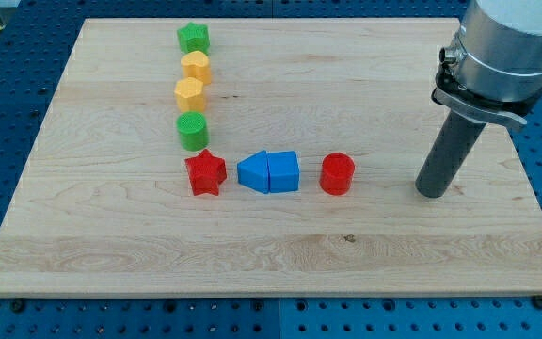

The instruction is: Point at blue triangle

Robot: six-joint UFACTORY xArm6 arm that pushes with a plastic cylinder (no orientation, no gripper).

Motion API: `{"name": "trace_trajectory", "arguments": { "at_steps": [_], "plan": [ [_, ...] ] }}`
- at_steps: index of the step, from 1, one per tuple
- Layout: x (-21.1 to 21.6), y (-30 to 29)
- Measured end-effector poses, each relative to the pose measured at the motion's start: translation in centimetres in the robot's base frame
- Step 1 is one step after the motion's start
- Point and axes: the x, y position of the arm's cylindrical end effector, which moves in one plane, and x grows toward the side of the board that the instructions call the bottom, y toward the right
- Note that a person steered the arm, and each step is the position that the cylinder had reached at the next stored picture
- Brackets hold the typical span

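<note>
A: Where's my tip [432,191] right now?

B: Lower right of the frame, resting on the wooden board [280,254], well apart from every block. It's a bare rod, so there is nothing to open or close and it holds nothing.

A: And the blue triangle [253,171]?

B: Just below the middle of the frame, in a row. It touches a second blue block [284,172] on the view's right, and a red star [205,173] sits just beside it on the view's left.

A: So what could go wrong?

B: I'd say the red cylinder [337,174] is the main worry. It lies between the tip and the blue pair, so a straight slide to the view's left would likely shove it into them.

A: Anything else?

B: Stopping short would point at the wrong blue block. Coming from above risks the green cylinder [193,131] at the foot of the column of green and yellow blocks.
</note>
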Motion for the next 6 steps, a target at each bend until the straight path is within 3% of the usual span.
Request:
{"name": "trace_trajectory", "arguments": {
  "at_steps": [1,3,6],
  "plan": [
    [0.0,0.0],
    [4.5,-2.0],
    [4.5,-18.9]
  ]
}}
